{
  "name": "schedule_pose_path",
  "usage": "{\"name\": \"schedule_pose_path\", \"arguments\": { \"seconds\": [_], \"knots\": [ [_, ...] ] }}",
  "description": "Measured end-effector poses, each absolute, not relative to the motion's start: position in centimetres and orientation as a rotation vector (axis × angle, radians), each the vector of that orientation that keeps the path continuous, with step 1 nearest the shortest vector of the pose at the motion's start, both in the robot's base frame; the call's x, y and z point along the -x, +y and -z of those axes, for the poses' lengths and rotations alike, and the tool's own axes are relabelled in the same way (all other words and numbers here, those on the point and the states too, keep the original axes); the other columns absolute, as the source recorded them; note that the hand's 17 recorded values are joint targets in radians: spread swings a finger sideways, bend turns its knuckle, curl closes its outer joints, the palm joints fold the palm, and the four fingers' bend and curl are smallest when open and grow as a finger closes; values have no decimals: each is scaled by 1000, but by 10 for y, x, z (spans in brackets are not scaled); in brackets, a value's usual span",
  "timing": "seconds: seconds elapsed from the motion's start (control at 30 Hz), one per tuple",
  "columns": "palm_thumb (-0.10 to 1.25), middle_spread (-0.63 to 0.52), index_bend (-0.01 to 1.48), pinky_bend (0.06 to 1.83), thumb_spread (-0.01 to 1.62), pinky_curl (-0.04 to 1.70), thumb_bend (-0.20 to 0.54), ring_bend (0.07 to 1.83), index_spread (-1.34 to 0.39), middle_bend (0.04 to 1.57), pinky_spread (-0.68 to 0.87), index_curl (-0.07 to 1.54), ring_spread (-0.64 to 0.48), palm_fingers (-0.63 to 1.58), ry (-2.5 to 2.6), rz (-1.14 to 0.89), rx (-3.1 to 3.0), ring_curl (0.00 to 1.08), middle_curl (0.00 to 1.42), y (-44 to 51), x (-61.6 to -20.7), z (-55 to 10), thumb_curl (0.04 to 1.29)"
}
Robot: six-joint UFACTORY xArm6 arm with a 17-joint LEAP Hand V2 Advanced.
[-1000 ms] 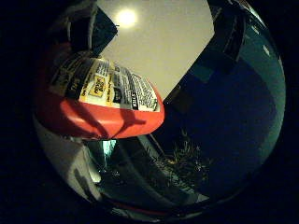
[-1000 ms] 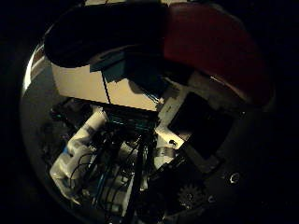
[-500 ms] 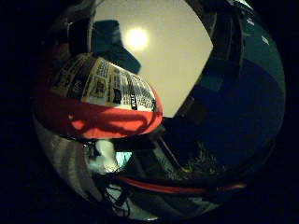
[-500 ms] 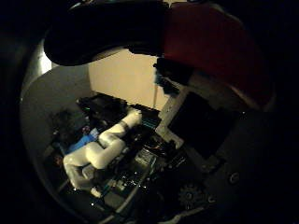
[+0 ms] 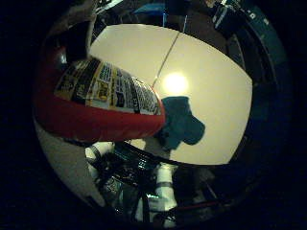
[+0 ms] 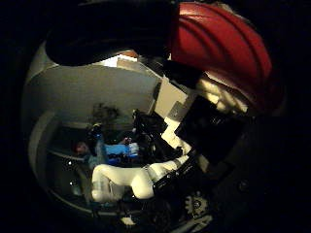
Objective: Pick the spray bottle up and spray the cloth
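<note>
Glossy red labelled spray bottle [image 5: 96, 110], rumpled cloth [image 5: 181, 125]

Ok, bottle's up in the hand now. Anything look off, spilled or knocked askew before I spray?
Nothing stands out. The red spray bottle sits close against the palm and looks intact, with no drips showing. The teal cloth lies rumpled on the pale table, apart from the bottle, and the table around it looks dry. The hand's grip itself is partly visible.

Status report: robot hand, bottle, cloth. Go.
Robot hand shut on red spray bottle, bottle close against palm. Teal cloth on white table, beyond the bottle. Nothing seen between them.
</note>
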State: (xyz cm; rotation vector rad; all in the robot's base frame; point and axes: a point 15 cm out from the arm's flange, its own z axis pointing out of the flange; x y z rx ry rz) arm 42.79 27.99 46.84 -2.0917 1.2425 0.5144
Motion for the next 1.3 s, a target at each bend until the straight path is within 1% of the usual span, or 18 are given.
{"name": "schedule_pose_path", "arguments": {
  "seconds": [0.37, 0.63, 0.73, 1.0, 1.3],
  "knots": [
    [1101, -113, 1241, 1075, 1110, 1260, -11, 1373, -178, 1402, -212, 781, -222, 1124, 1041, -643, 1884, 812, 759, 306, -409, -443, 603],
    [1101, -113, 1241, 1074, 1092, 1261, -11, 1372, -178, 1400, -213, 781, -222, 1124, 991, -735, 1782, 813, 760, 311, -400, -395, 623],
    [1095, -113, 1239, 1073, 1092, 1261, -12, 1371, -178, 1402, -213, 781, -222, 1126, 968, -738, 1778, 813, 760, 312, -400, -383, 629],
    [1087, -112, 1239, 1072, 1078, 1262, -12, 1370, -178, 1403, -213, 781, -223, 1127, 969, -789, 1775, 814, 759, 319, -418, -330, 642],
    [1081, -112, 1238, 1072, 1067, 1262, -12, 1369, -178, 1403, -213, 782, -223, 1127, 966, -827, 1788, 815, 758, 334, -445, -291, 655]
  ]
}}
